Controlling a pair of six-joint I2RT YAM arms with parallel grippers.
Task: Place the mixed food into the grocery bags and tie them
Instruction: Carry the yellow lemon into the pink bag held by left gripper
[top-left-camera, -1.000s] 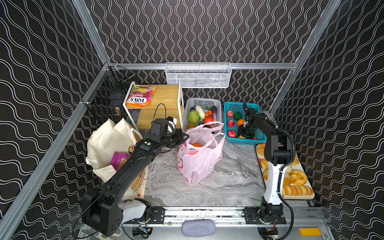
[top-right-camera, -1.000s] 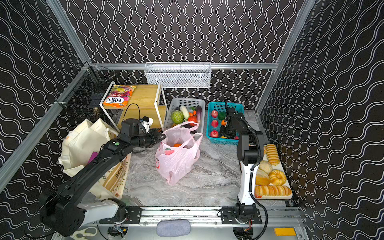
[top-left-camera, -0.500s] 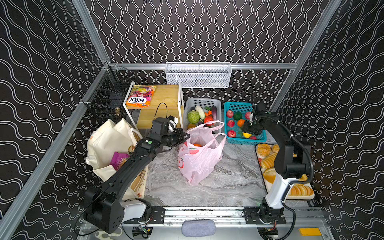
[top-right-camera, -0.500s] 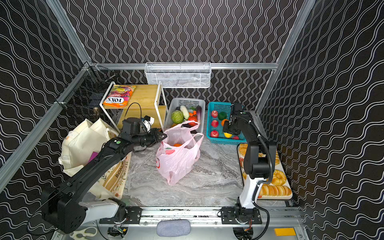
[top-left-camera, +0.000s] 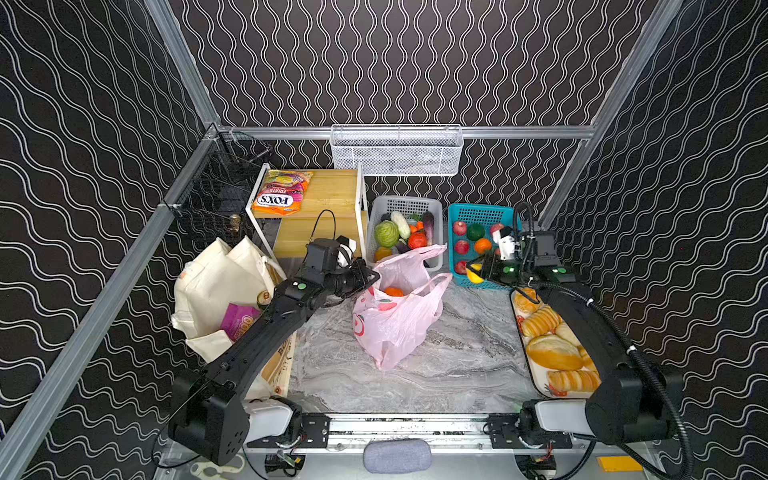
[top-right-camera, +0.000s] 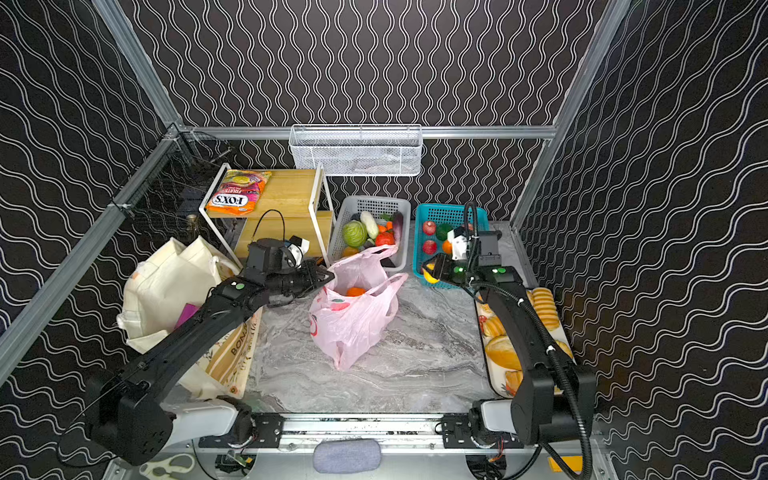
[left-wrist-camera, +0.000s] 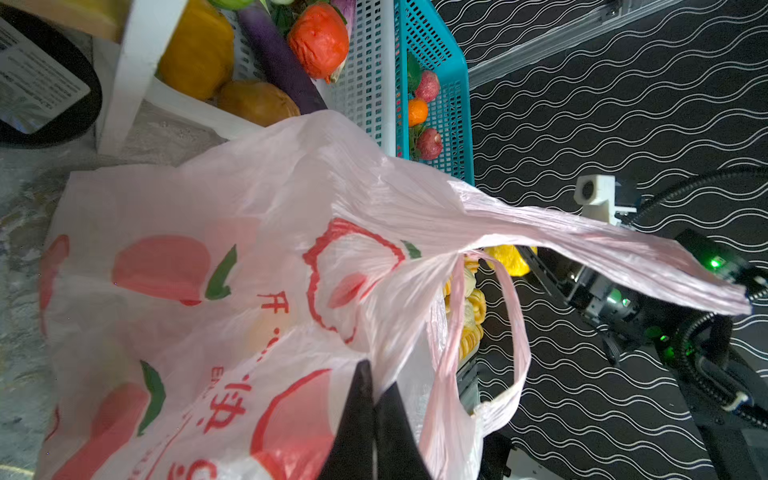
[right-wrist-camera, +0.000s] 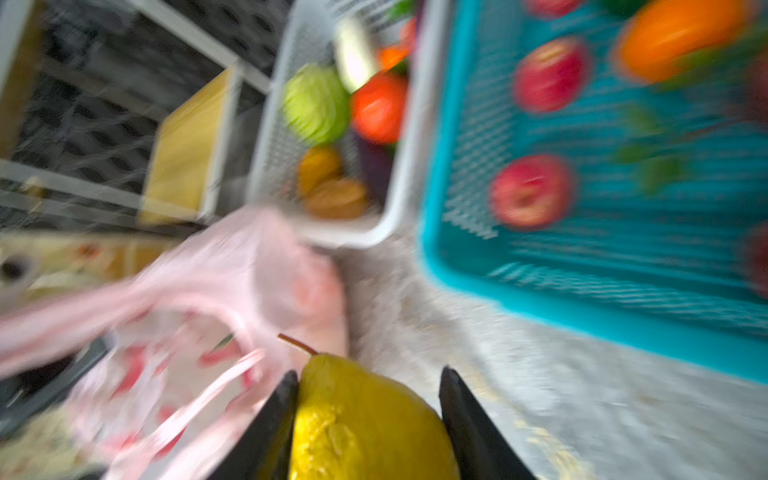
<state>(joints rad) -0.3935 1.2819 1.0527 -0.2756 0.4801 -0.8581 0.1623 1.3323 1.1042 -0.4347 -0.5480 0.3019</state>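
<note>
Canvas tote (top-left-camera: 220, 286), cream, slumped open at the left edge of the desk (top-left-camera: 457, 365), a purple packet (top-left-camera: 241, 326) showing inside. Pink plastic bag (top-left-camera: 395, 332), mid-desk, one orange fruit (top-left-camera: 392, 291) in it; left claw (top-left-camera: 371, 277) pinched together on its rim at the tote side, seemingly to hold the mouth wide for loading. Right claw (top-left-camera: 478, 271), clamped on a yellow pear-shaped fruit (right-wrist-camera: 365, 419), poised at the front corner of the teal basket (top-left-camera: 482, 214), between basket and bag.

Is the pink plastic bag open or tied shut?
Open. The pink bag is untied, left gripper pinching its rim, orange fruit visible inside.
</note>
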